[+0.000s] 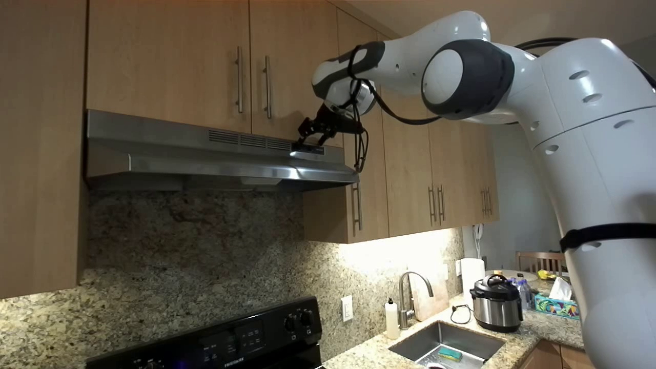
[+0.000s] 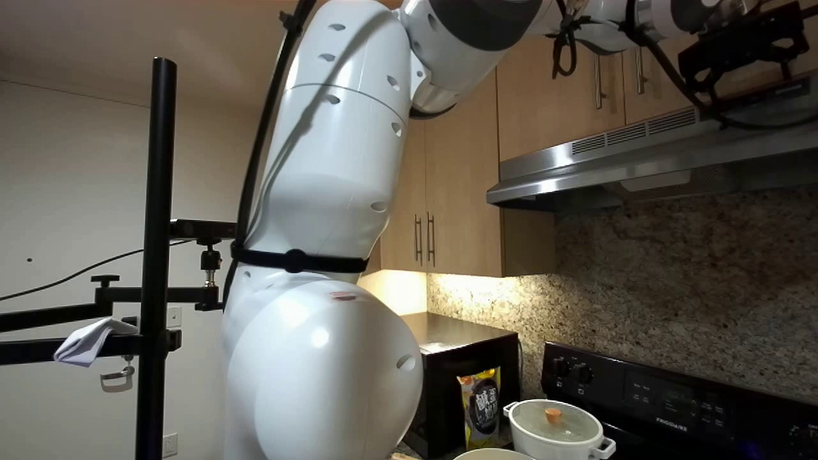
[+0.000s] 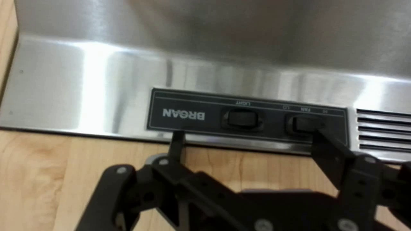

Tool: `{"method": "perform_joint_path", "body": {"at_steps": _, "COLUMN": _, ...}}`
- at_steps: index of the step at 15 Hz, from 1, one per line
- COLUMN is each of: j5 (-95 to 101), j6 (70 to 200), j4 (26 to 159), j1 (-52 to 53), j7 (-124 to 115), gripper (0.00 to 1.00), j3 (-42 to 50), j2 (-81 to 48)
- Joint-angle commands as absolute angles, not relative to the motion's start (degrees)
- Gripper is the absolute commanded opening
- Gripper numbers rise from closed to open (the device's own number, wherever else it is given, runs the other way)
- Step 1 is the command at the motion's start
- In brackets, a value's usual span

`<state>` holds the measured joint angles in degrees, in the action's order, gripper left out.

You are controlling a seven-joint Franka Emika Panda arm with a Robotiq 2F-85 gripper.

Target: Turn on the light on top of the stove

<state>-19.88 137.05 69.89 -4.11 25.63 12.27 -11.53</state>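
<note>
Your fingers (image 3: 330, 160), nearest in the wrist view, stand spread well apart with nothing gripped, pointed at the black control panel (image 3: 273, 115) on the upper front of the range hood (image 1: 220, 156). The light switch (image 3: 243, 119) lies on that panel, in line with the gap, so neither tip is set to press it. Mind the fan switch (image 3: 303, 123) just beside it: the finger at the right of that view overlaps its edge, and I can't tell whether they touch. Push straight in like this and you'd likely knock it and miss your target; bringing the fingers together first should help. The lettering (image 3: 183, 114) stands upside down, so steering by that view may send you the wrong way.
</note>
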Motion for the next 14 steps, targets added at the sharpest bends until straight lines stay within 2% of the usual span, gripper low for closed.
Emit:
{"method": "perform_joint_path", "body": {"at_steps": 1, "j5": -18.49, "j6": 137.44, "j4": 73.68, "j1": -3.43, "j7": 26.08, "gripper": 1.00, "j3": 12.26, "j2": -9.00}}
{"method": "perform_joint_path", "body": {"at_steps": 14, "j5": -18.42, "j6": 137.51, "j4": 75.04, "j1": -2.91, "j7": 26.08, "gripper": 1.00, "j3": 12.27, "j2": -8.10}}
